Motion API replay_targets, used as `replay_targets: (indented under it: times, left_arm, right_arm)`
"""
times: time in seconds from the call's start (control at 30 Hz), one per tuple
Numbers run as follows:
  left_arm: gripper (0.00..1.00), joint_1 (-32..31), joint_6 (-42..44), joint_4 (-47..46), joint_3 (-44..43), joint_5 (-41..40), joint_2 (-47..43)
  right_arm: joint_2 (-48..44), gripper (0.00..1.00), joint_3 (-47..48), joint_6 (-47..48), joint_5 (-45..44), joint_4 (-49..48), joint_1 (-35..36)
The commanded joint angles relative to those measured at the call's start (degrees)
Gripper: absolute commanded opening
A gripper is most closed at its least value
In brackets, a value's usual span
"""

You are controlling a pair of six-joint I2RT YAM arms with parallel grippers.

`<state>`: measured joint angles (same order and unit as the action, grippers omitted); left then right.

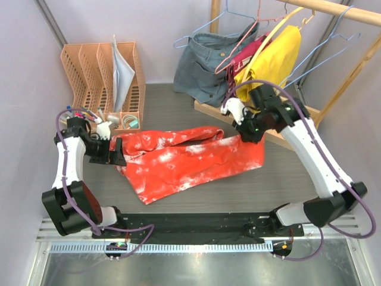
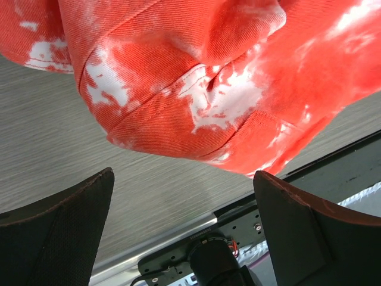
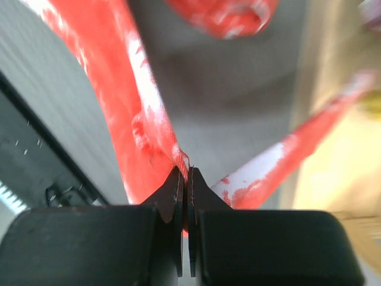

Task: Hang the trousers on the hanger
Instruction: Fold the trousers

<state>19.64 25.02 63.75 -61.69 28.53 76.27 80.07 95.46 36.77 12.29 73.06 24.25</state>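
The red-orange tie-dye trousers (image 1: 190, 159) lie spread across the middle of the table. My right gripper (image 1: 245, 134) is shut on their right upper edge; in the right wrist view (image 3: 186, 177) the fabric (image 3: 140, 113) is pinched between the closed jaws and lifted well off the table. My left gripper (image 1: 117, 151) is open at the trousers' left end and holds nothing. In the left wrist view (image 2: 184, 223) the jaws stand wide apart just short of the bunched fabric (image 2: 196, 89). An empty light-blue wire hanger (image 1: 328, 53) hangs on the rod at the back right.
A wooden rack (image 1: 333, 10) at the back right holds a grey-blue denim garment (image 1: 208, 68), a yellow garment (image 1: 275, 56) and a pink hanger (image 1: 238, 52). An orange file organizer (image 1: 98, 68) stands back left. A black rail (image 1: 196, 229) runs along the near edge.
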Motion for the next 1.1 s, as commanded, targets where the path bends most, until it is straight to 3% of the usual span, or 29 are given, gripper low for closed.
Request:
replay_targets:
  times: [0.0, 0.17, 0.23, 0.3, 0.43, 0.7, 0.97, 1.07]
  left_arm:
    - [1.0, 0.31, -1.29, -2.48, 0.17, -0.4, 0.54]
    - [1.0, 1.01, -2.16, -4.42, 1.4, -2.78, 1.86]
    - [1.0, 3.81, -0.59, -1.62, 0.26, 1.32, 3.09]
    - [0.94, 7.78, 2.38, 1.19, -0.09, 2.84, 4.5]
    - [0.81, 7.96, 4.87, 0.86, 3.14, 1.17, 5.2]
    - [0.86, 0.23, -1.45, -8.37, 1.84, 0.03, 13.01]
    - [0.67, -7.16, -6.82, -16.1, 2.89, -2.43, 18.74]
    - [0.74, -5.67, -5.25, -13.31, 1.84, 1.78, 17.96]
  right_arm:
    - [7.55, 0.01, -8.44, -3.11, -2.44, 1.66, -0.17]
    - [5.45, 0.01, -16.86, -3.55, -7.8, -4.67, -1.39]
    - [4.92, 0.01, -19.34, -3.55, -10.26, -6.69, -2.97]
    - [5.0, 0.01, -21.89, -3.55, -10.71, -7.57, -6.22]
    - [5.7, 0.01, -23.74, -4.69, -8.09, -8.46, -8.61]
    - [7.91, 0.01, -23.04, -6.8, -5.09, -7.67, -8.61]
    - [7.47, 0.01, -22.86, -6.98, -7.19, -7.58, -8.78]
    - [7.38, 0.01, -22.34, -6.72, -7.81, -7.4, -9.31]
